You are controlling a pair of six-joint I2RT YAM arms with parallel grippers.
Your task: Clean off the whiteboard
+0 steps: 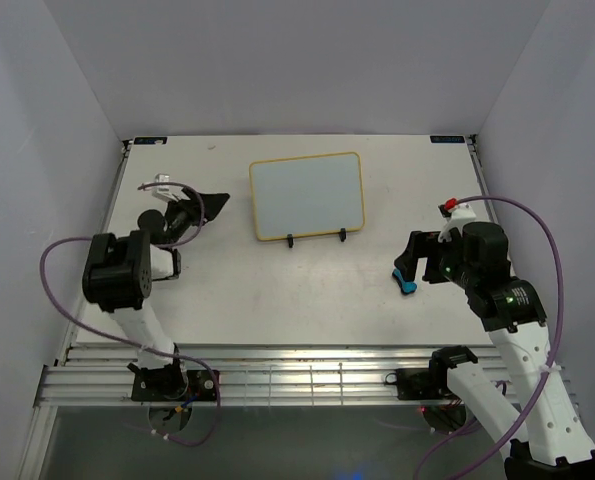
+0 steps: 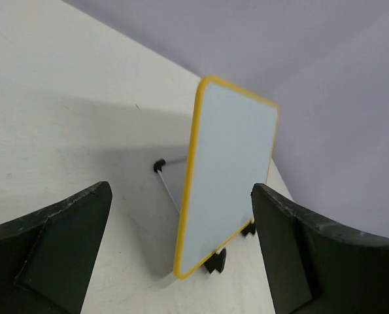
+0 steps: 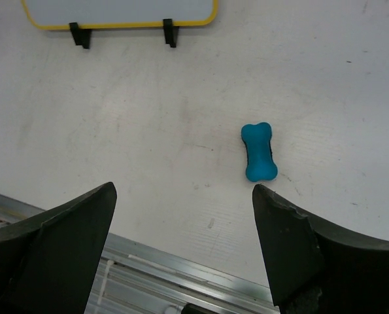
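Note:
The whiteboard [image 1: 307,195] leans on its black wire stand [image 1: 290,241] at the middle back of the table, yellow-framed, its white face showing no writing. My left gripper [image 1: 209,204] hovers to its left, open and holding nothing. In the left wrist view the whiteboard [image 2: 230,176] appears at an angle between and beyond the fingers of the left gripper [image 2: 181,188]. A small blue bone-shaped eraser [image 1: 408,287] lies on the table at the right. My right gripper [image 1: 409,262] is open well above the table near it. In the right wrist view the eraser [image 3: 259,152] rests ahead of the right fingertip [image 3: 266,196].
The white table [image 1: 227,290] is boxed in by pale walls on three sides. An aluminium rail [image 1: 307,375] runs along the near edge, also visible under the right gripper [image 3: 181,190]. Purple cables loop beside both arms.

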